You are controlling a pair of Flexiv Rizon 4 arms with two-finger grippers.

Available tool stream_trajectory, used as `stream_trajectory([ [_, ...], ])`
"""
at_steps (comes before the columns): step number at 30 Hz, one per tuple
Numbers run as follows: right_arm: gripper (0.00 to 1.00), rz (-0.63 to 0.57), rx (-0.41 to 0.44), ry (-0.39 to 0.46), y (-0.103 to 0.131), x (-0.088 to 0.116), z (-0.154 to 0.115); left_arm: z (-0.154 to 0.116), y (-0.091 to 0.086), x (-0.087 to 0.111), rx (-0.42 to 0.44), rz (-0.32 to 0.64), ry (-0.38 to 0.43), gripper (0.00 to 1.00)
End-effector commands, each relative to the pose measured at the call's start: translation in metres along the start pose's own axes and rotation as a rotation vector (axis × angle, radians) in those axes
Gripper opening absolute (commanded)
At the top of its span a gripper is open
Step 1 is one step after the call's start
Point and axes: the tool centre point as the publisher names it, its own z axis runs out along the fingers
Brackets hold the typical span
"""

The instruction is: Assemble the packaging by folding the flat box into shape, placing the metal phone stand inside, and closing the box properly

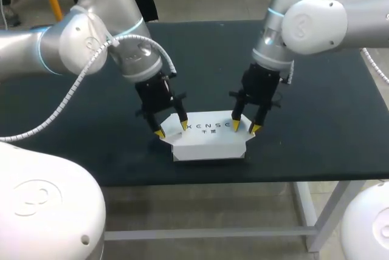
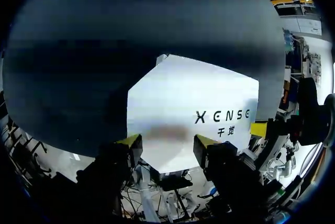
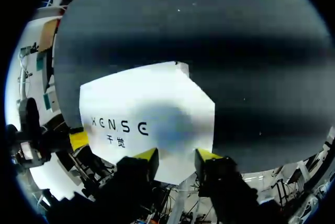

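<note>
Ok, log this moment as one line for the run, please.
box: white, on table near front edge | left gripper: open, tips at box's left end | right gripper: open, tips at box's right end

My left arm (image 1: 79, 47) enters from upper left, my right arm (image 1: 328, 23) from upper right. My left gripper (image 1: 171, 129) and right gripper (image 1: 244, 127) both point down near centre frame, fingers spread apart.

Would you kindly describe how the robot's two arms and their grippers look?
Both the left arm and right arm are silver-grey, with rounded white joint caps, pale blue joint rings and white coiled cables. The left gripper and right gripper are black, each ending in two yellow tips.
</note>
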Motion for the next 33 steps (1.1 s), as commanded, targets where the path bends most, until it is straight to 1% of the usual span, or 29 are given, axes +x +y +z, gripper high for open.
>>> stream_trajectory([
  [1, 0.5, -0.007, -0.048, 0.002, -0.008, -0.0026, 0.004, 0.0015, -0.0001, 0.0018, 0.0, 0.002, -0.011, 0.69],
  [5, 0.49, -0.01, -0.083, -0.003, -0.01, -0.0017, 0.0072, 0.0028, 0.0002, 0.0025, 0.003, 0.007, -0.017, 0.67],
  [11, 0.49, -0.014, -0.098, 0.013, -0.0103, -0.0022, 0.0118, 0.0043, 0.0, 0.0032, 0.017, 0.011, -0.019, 0.66],
  [23, 0.52, 0.001, -0.154, 0.023, -0.0092, -0.0058, 0.0112, 0.0062, -0.004, 0.0034, 0.032, 0.022, -0.007, 0.7],
  [29, 0.52, -0.001, -0.165, 0.028, -0.0073, -0.0053, 0.0108, 0.0078, -0.0062, 0.0027, 0.068, 0.021, -0.002, 0.68],
  [30, 0.53, -0.001, -0.165, 0.028, -0.0065, -0.0047, 0.0097, 0.0081, -0.0072, 0.0025, 0.072, 0.016, -0.002, 0.64],
  [31, 0.54, 0.0, -0.165, 0.028, -0.0059, -0.0043, 0.009, 0.0081, -0.0082, 0.0024, 0.074, 0.013, -0.002, 0.63],
  [33, 0.6, 0.0, -0.165, 0.028, -0.0059, -0.0043, 0.009, 0.0081, -0.0082, 0.0024, 0.074, 0.013, -0.002, 0.64],
])
